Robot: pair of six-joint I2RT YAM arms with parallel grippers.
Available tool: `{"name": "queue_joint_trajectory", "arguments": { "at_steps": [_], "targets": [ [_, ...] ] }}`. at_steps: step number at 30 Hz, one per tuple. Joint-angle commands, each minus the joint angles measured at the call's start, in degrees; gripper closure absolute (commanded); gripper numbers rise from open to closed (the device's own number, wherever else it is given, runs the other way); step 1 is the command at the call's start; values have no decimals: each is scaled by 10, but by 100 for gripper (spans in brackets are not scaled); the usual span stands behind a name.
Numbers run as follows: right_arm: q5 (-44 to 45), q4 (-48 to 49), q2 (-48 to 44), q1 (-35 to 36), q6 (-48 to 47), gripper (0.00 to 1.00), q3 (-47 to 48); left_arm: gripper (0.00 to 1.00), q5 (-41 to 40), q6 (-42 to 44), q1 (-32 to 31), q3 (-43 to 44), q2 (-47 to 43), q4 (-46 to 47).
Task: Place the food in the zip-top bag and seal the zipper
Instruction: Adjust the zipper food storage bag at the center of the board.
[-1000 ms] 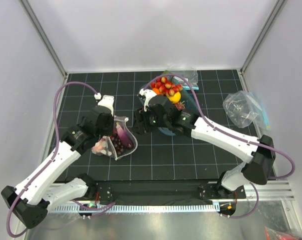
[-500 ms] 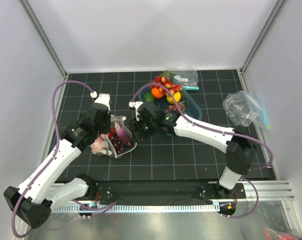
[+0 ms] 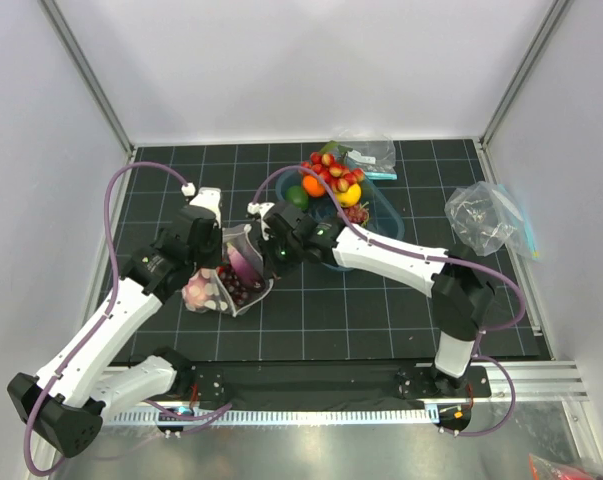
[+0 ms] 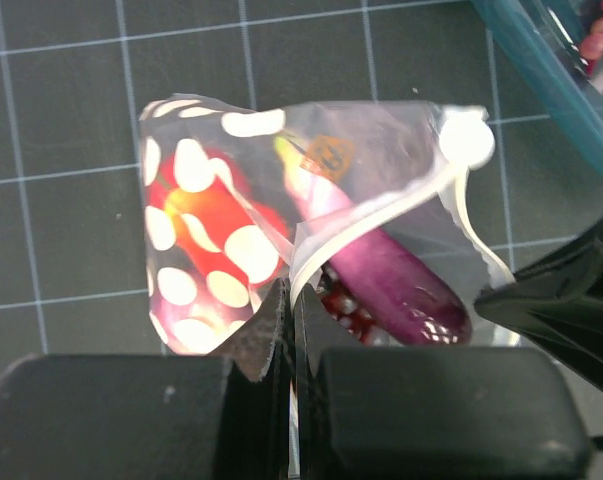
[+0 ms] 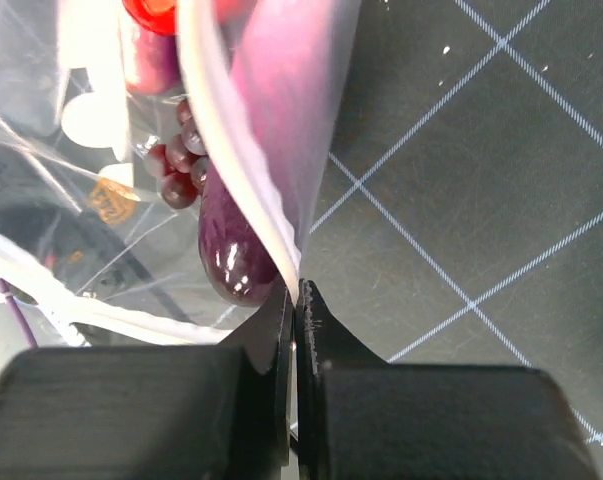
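Black gridded tabletop, white enclosure walls, metal corner posts, steel front ledge

A blue plastic tray sits toward the back of the black gridded mat. It is heaped with toy fruit: an orange, a green lime and small red pieces (too small to name). A plain clear bag lies just behind the tray. Another crumpled clear bag lies well apart, at the mat's right edge.

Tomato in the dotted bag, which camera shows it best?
Left wrist: the tomato shows red and large inside the bag. Right wrist catches only a red sliver at the frame's top; top external shows it too small to tell.
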Motion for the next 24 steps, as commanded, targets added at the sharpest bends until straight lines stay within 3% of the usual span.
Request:
{"name": "queue_joint_trajectory", "arguments": {
  "at_steps": [1,11,15,24],
  "targets": [
    [1,9,-65,3,10,99,19,100,37,-8,3,26,1,12],
    [5,169,-278,11,86,99,-108,100,310,-78,3,128,39,-47],
    [34,84,-236,11,57,99,-69,99,316,-80,4,137,38,-48],
    [16,97,-188,11,69,99,-50,99,375,-73,3,150,80,-51]
  ]
}}
